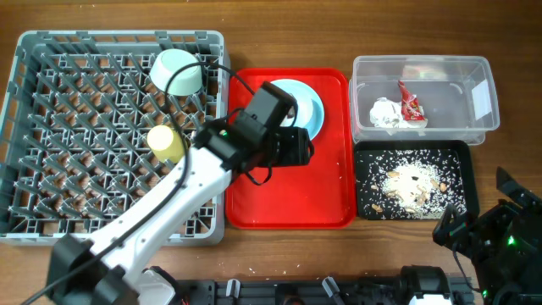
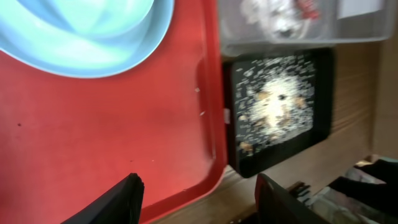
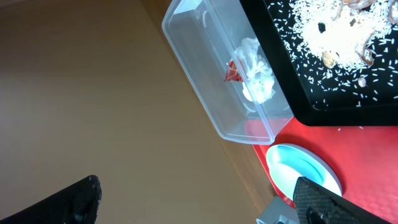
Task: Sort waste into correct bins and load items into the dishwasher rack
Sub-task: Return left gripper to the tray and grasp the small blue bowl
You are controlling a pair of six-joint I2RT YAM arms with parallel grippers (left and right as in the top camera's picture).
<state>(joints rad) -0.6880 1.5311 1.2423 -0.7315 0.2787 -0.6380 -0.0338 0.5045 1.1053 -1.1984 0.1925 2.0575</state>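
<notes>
My left gripper (image 1: 301, 146) (image 2: 199, 200) hovers open over the red tray (image 1: 288, 199) (image 2: 112, 124), just in front of the pale blue plate (image 1: 303, 107) (image 2: 81, 31), with nothing between its fingers. In the dishwasher rack (image 1: 51, 127) a mint-green bowl (image 1: 176, 69) lies upside down and a yellow cup (image 1: 165, 142) stands among the pegs. The clear bin (image 1: 423, 74) (image 3: 205, 68) holds a white napkin (image 1: 387, 113) (image 3: 258, 71) and a red wrapper (image 1: 412, 103) (image 3: 234, 71). Food scraps (image 1: 412, 182) (image 3: 336, 37) lie in the black bin (image 1: 368, 157) (image 2: 314, 124). My right gripper (image 1: 483, 222) (image 3: 199, 202) stands open at the front right, empty.
The left arm (image 1: 161, 220) crosses the rack's front right corner. The red tray's lip (image 2: 214, 162) lies close beside the black bin. Bare wooden table (image 3: 93, 93) stretches beyond the clear bin.
</notes>
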